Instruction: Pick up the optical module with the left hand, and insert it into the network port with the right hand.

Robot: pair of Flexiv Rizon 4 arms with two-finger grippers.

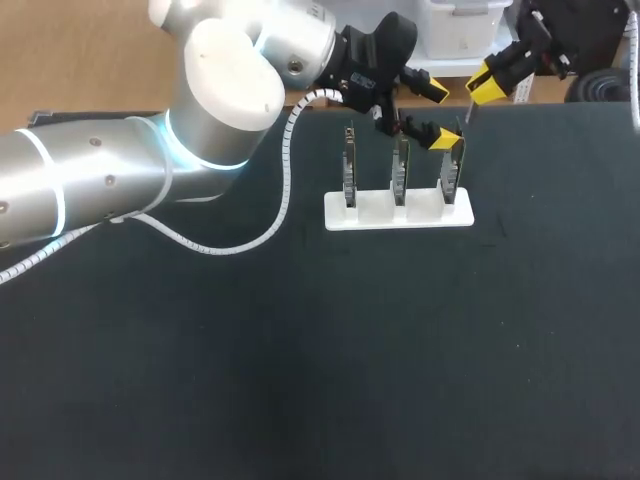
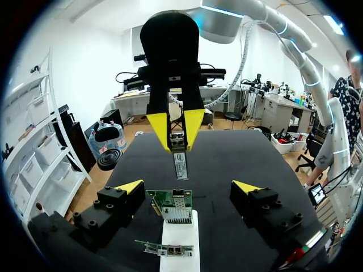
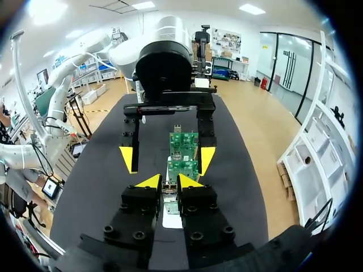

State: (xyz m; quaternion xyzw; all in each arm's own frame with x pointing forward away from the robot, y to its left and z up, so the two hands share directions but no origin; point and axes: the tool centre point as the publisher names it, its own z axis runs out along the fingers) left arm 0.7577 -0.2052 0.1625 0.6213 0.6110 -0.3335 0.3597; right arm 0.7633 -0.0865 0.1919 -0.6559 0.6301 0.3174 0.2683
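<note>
Optical module (image 2: 180,163) is looking like a slim metal-cased stick: light, rigid and smooth-sided. I'm judging it can pivot or slip in a pinch, and the contact end is likely the fragile bit. Best hold is on the flat sides at the rear end, leaving the nose free for the cage. That's roughly how it's sitting. Right gripper (image 3: 168,182) is clamping it, yellow tips nearly together on its upper end, body hanging down clear of the fingers over the table (image 1: 300,380). Left gripper (image 2: 188,186) is carrying nothing. Its fingers are spreading wide near the end circuit board (image 2: 172,204) nearest the right arm, one tip clear of it; can't tell if the other tip is touching it. That board is one of three standing upright in a white base (image 1: 400,212). Network port (image 2: 177,214) is, I take it, the metal cage on that end board. Module is hanging near it and apart from it, not seated yet. Alignment is going to matter: stiff part, stiff cage, no give if it's going in tilted.
</note>
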